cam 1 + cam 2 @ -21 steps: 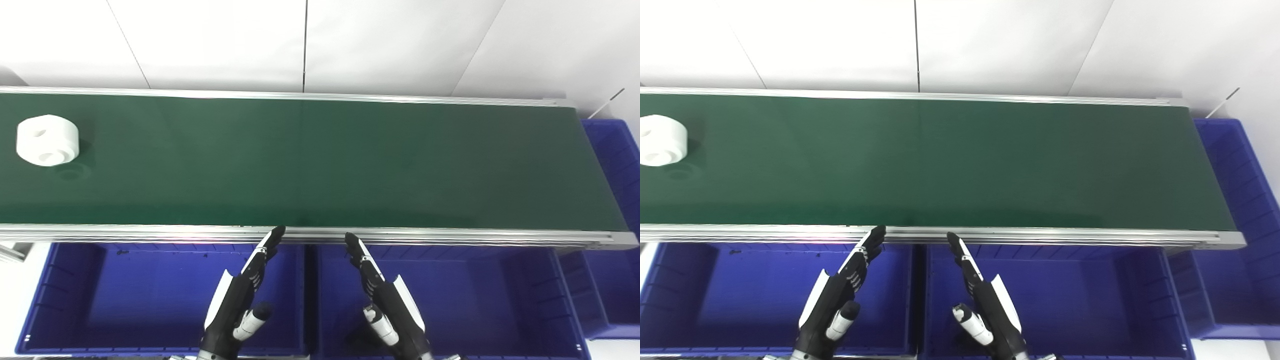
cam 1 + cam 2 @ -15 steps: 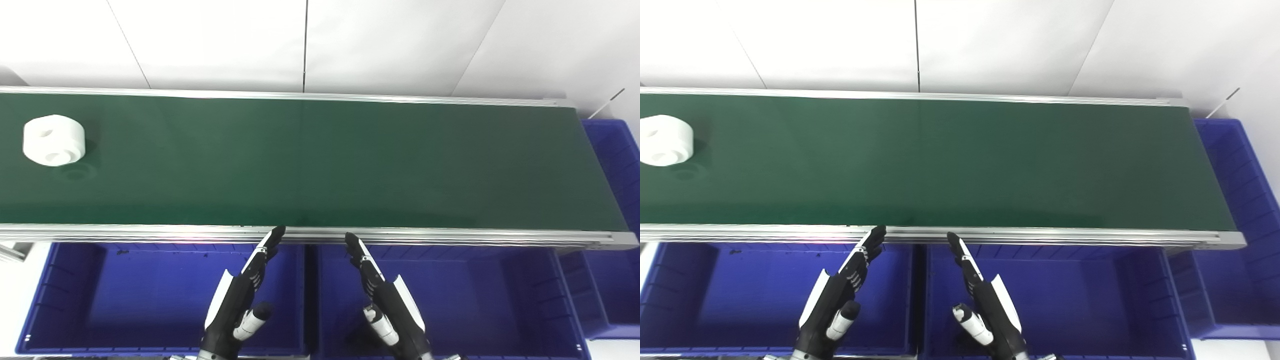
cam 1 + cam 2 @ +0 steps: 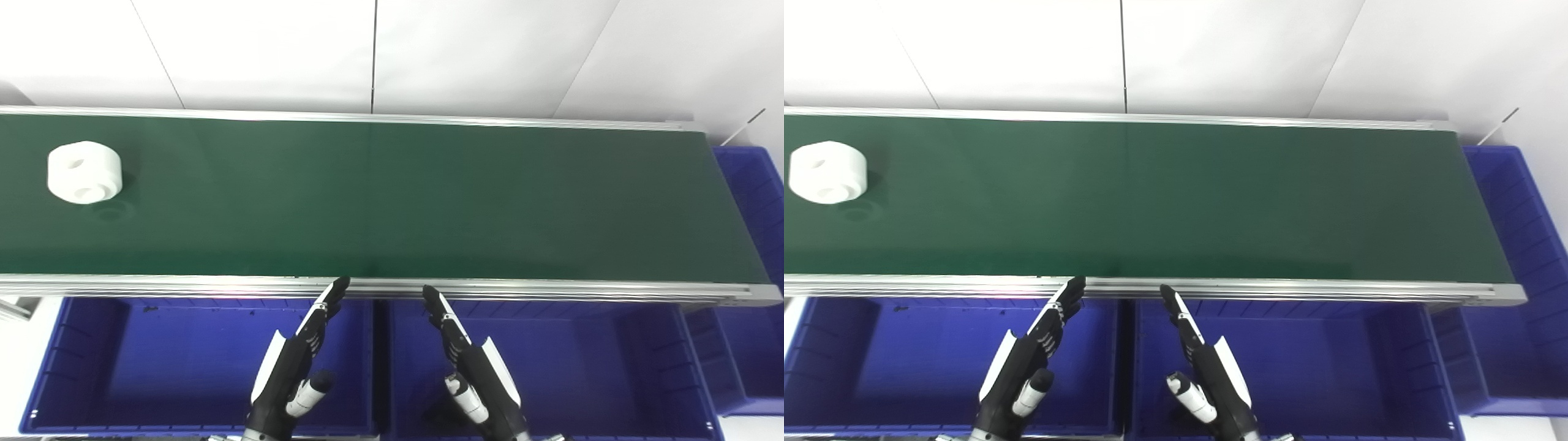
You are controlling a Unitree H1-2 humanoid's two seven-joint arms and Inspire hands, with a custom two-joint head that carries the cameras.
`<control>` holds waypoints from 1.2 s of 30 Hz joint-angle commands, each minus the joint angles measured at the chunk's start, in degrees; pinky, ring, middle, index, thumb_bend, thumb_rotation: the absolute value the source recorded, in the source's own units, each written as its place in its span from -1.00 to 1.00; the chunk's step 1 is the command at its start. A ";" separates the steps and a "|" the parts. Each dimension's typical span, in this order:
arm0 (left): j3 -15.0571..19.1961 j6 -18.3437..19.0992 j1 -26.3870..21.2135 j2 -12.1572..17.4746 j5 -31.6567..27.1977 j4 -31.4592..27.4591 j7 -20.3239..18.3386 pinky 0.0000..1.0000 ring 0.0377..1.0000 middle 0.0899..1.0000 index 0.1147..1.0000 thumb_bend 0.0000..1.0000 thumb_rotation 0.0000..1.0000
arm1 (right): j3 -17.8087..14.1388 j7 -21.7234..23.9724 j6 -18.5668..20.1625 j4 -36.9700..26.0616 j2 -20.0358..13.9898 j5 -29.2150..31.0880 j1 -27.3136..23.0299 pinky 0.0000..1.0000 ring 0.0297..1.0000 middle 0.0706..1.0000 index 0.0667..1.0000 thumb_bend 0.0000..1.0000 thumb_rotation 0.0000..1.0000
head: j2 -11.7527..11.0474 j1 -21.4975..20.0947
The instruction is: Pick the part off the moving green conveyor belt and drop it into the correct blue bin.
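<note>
Part: white, drum-shaped, with holes in its top face, at the far left of the green conveyor belt. Shifted a little to the right against the pictures of a moment before, so carried by the belt toward the middle; nothing else moved. Not yet within reach, by the look of it, so the pick probably had to wait for the part to travel closer.

Left robot hand: fingers straight and apart, thumb out to the side, holding nothing, touching nothing so far as could be told, fingertips up near the belt's near rail. Unchanged from before. Hung over the near left blue bin.

Right robot hand: likewise spread and empty, mirrored beside the left, fingertips just short of the same rail, over the near middle blue bin. Also unchanged.

Further out: a third blue bin at the belt's right end. Correct bin for this part not tellable from the views.
</note>
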 commanded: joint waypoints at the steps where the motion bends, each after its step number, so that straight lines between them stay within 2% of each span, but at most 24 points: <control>1: -0.50 -2.53 0.22 -0.44 0.49 0.18 0.50 0.92 0.95 0.92 0.86 0.80 0.96 | -0.12 -0.17 -3.75 0.60 0.08 0.52 0.19 1.00 1.00 1.00 1.00 0.78 1.00 | -1.39 1.43; 4: -0.97 -2.74 -0.20 -0.56 1.41 1.46 1.37 0.89 0.92 0.90 0.84 0.80 0.96 | -0.36 -0.04 -5.27 2.45 -0.18 1.33 -0.19 1.00 1.00 1.00 1.00 0.77 0.99 | -2.98 3.07; 5: -1.20 -2.74 -0.39 -0.64 1.49 2.04 1.63 0.88 0.92 0.89 0.83 0.80 0.96 | -0.46 0.03 -5.48 3.00 -0.31 1.66 -0.33 1.00 1.00 1.00 1.00 0.78 0.98 | -4.28 4.52; 6: -1.40 -2.75 -0.52 -0.67 1.53 2.44 1.87 0.88 0.92 0.89 0.82 0.80 0.95 | -0.53 0.07 -5.59 3.35 -0.41 1.87 -0.43 1.00 1.00 1.00 1.00 0.79 0.98 | -4.28 4.52; 8: -1.88 -2.76 -1.01 -1.00 1.28 3.79 2.47 0.83 0.89 0.87 0.79 0.81 0.90 | -0.62 0.07 -5.78 4.62 -0.96 2.46 -0.94 1.00 1.00 1.00 1.00 0.82 0.98 | -6.57 7.21; 10: -2.55 -2.76 -1.66 -1.10 1.30 5.16 3.34 0.81 0.88 0.86 0.78 0.81 0.89 | -0.66 -0.04 -5.83 5.79 -1.51 2.99 -1.48 1.00 1.00 1.00 1.00 0.83 0.98 | -7.69 8.56; 18: -5.64 -2.78 -4.27 -0.80 2.06 9.19 7.61 0.68 0.81 0.80 0.70 0.81 0.87 | -0.83 -0.61 -5.86 9.34 -3.15 4.00 -3.59 0.98 1.00 1.00 1.00 0.80 0.99 | -10.87 12.75; 26: -8.15 -2.78 -5.82 0.06 3.71 10.22 11.59 0.59 0.75 0.77 0.66 0.81 0.84 | -1.02 -0.81 -5.86 10.20 -3.83 4.16 -4.00 0.98 1.00 1.00 1.00 0.77 0.99 | -10.98 14.16; 31: -8.87 -2.76 -6.01 0.65 3.30 9.69 11.89 0.57 0.74 0.77 0.66 0.81 0.82 | -1.00 -0.68 -5.86 9.99 -3.87 4.12 -3.85 0.99 1.00 1.00 1.00 0.76 1.00 | -10.64 14.78; 33: -9.05 -2.76 -5.91 0.85 2.00 8.76 11.27 0.56 0.74 0.76 0.66 0.80 0.73 | -0.93 -0.54 -5.86 9.87 -3.86 4.24 -3.87 1.00 1.00 1.00 1.00 0.76 1.00 | -9.93 15.20; 36: -9.52 -2.78 -5.42 1.49 0.29 4.88 10.54 0.54 0.68 0.67 0.59 0.72 0.38 | -0.65 -0.73 -5.86 9.48 -3.75 3.68 -3.82 1.00 1.00 1.00 1.00 0.77 0.99 | -9.13 14.28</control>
